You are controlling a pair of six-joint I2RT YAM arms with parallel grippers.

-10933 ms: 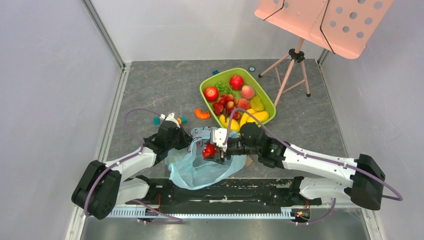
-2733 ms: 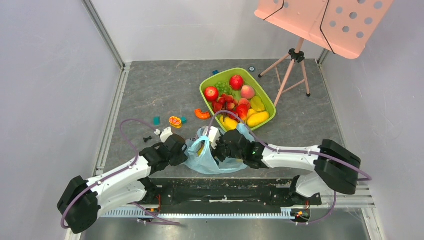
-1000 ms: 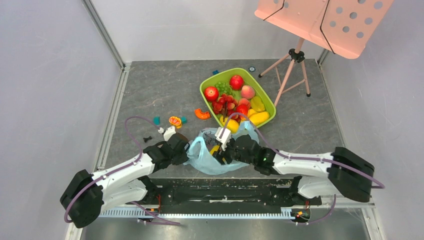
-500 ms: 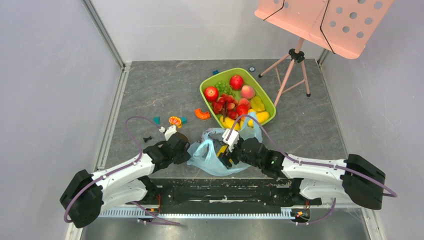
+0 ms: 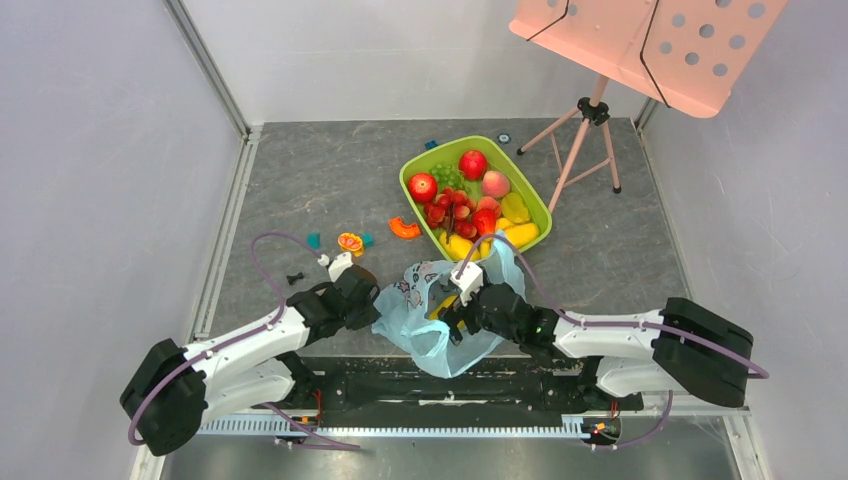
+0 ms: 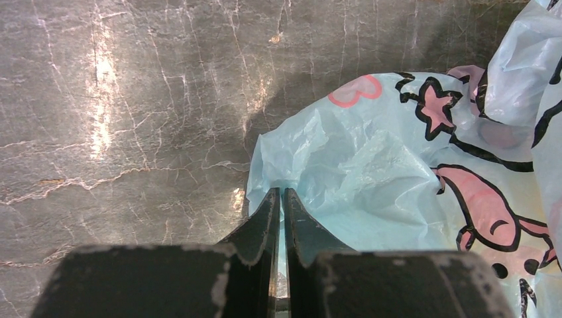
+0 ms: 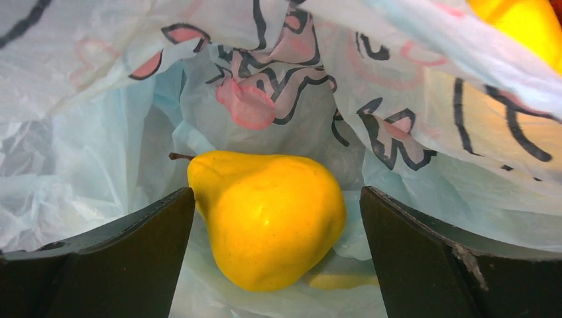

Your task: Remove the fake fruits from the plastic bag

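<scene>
Right gripper [image 7: 276, 199], jaws apart, brackets the glossy, rigid, likely slippery yellow pear [image 7: 265, 212] inside the limp plastic bag [image 7: 99, 132]; grip its broad belly, centred between them.

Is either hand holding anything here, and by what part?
The left hand pinches the plastic bag by its crumpled edge. The right hand holds nothing: it is open astride the yellow pear inside the bag.

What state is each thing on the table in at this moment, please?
bag: crumpled, mouth open, one edge pinched.
pear: lying inside the bag, not gripped.
left gripper: shut on the bag's edge.
right gripper: open, reaching into the bag, one finger either side of the pear.
tray: filled with fruit.
</scene>
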